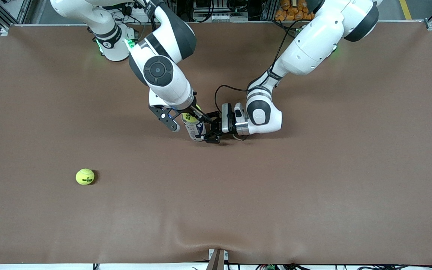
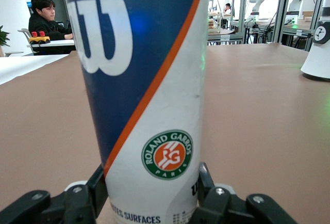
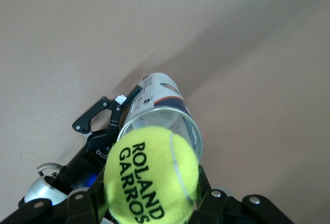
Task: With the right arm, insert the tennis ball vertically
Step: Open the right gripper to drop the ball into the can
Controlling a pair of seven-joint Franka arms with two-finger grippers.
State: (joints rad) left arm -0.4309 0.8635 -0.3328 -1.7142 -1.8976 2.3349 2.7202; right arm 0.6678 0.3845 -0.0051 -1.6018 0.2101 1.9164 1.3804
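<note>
While the left hand grips the can, the right hand holds a ball over its mouth.

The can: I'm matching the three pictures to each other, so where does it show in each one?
Front view: the can stands mid-table between the two grippers.
Left wrist view: it fills the middle, upright, between the left gripper's fingers.
Right wrist view: seen from above, its open mouth under the ball held by the right gripper.
Shared landmark: the left gripper clamped on the can.
</note>
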